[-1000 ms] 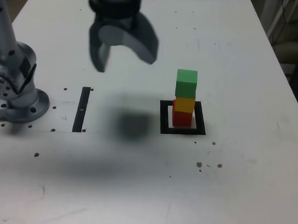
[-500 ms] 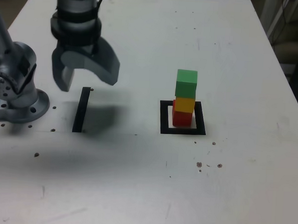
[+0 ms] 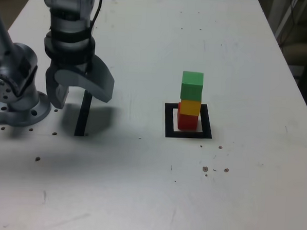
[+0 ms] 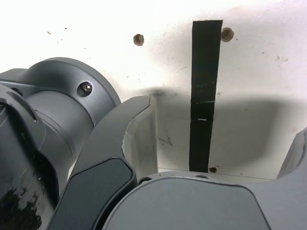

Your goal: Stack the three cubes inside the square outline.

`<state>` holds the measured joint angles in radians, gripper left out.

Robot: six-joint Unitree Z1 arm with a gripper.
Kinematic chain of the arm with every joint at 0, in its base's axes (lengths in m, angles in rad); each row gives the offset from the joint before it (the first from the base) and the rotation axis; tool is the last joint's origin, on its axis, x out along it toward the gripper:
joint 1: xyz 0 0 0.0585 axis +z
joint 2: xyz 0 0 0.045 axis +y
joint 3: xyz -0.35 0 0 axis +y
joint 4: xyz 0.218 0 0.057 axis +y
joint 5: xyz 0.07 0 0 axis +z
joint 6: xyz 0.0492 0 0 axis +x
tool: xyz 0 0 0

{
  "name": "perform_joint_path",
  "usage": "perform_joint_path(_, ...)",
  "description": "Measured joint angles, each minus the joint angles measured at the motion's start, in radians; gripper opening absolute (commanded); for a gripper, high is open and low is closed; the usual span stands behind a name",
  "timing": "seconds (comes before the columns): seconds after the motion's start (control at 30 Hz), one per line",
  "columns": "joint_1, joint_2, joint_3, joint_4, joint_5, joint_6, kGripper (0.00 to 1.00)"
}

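Note:
The three cubes stand as one tower inside the square outline [image 3: 168, 121] in the exterior view: the red cube [image 3: 186, 121] at the bottom, the yellow cube [image 3: 190, 106] on it, the green cube [image 3: 192, 85] on top. My gripper [image 3: 80, 96] hangs far to the exterior view's left of the tower, open and holding nothing, just above the thin black strip [image 3: 81, 122]. In the wrist view the black strip [image 4: 204, 96] runs between the spread fingers [image 4: 122, 143], and the cubes are out of view.
The arm's grey round base [image 3: 17, 105] sits at the exterior view's left edge, close beside the gripper, and fills one side of the wrist view as the base [image 4: 48, 115]. Small screw holes dot the white table [image 3: 139, 186].
The open gripper has swung from above the table's middle toward the exterior view's left and come down over the black strip. The tower has not moved.

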<state>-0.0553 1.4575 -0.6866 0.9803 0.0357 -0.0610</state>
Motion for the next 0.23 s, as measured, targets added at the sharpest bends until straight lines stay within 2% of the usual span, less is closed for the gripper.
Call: perform_joint_path(0.23,0.000,0.000,0.005,-0.003,0.000,0.000,1.00)
